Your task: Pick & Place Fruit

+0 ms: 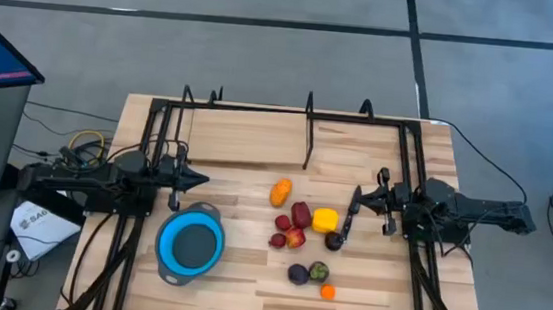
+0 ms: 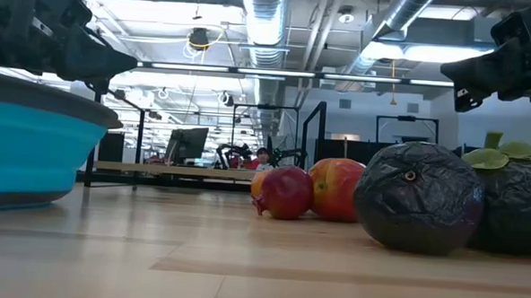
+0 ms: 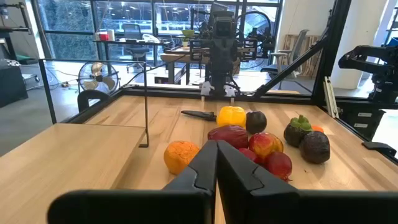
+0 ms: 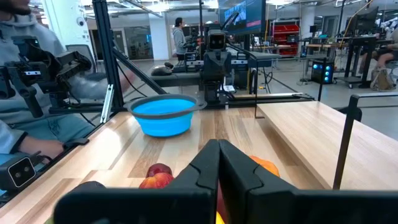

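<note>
Two robot arms hang idle over a wooden table (image 1: 258, 133), both grippers pressed shut on nothing. In the overhead view the left gripper (image 1: 197, 179) sits at nine o'clock on the table, its closed fingers aimed toward three o'clock, just above the blue bowl (image 1: 189, 244), which rests at about seven o'clock. The right gripper (image 1: 358, 196) waits at three o'clock, fingertips together, aimed toward nine. The fruit (image 1: 300, 215) lies in a loose cluster between the arms, right of centre: an orange piece (image 1: 280, 193) at the cluster's twelve o'clock, red pieces (image 1: 294, 239) and a yellow one (image 1: 325, 220) in the middle, a dark purple piece (image 1: 298, 273), a greenish one (image 1: 319, 270) and a small orange one (image 1: 328, 292) toward six o'clock. A slim black knife (image 1: 349, 225) lies beside the yellow piece, at its three o'clock.
</note>
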### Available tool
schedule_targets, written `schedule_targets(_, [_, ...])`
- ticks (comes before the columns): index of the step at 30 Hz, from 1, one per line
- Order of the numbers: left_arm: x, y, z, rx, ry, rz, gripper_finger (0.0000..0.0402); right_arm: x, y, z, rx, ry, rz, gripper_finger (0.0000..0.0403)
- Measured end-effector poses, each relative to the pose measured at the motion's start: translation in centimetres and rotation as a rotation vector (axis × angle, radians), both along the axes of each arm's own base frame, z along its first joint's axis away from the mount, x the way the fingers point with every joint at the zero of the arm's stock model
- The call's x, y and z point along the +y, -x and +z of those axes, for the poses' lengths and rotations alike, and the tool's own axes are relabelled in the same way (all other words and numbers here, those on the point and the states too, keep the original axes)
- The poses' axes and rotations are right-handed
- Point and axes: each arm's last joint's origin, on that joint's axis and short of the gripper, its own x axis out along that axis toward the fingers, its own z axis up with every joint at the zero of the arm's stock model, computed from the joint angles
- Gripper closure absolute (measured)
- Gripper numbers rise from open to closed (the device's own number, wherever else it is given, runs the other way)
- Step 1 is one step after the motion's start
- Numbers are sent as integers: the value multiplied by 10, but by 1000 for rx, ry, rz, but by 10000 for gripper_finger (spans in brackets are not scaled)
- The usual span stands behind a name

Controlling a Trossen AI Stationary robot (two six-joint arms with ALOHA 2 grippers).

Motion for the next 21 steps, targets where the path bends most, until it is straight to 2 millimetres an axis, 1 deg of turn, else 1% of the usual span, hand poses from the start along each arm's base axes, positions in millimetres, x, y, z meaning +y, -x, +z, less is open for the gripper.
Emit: schedule_targets(21, [0,0,1,-8,-1,0,399,0,0,0,0,0,0,401])
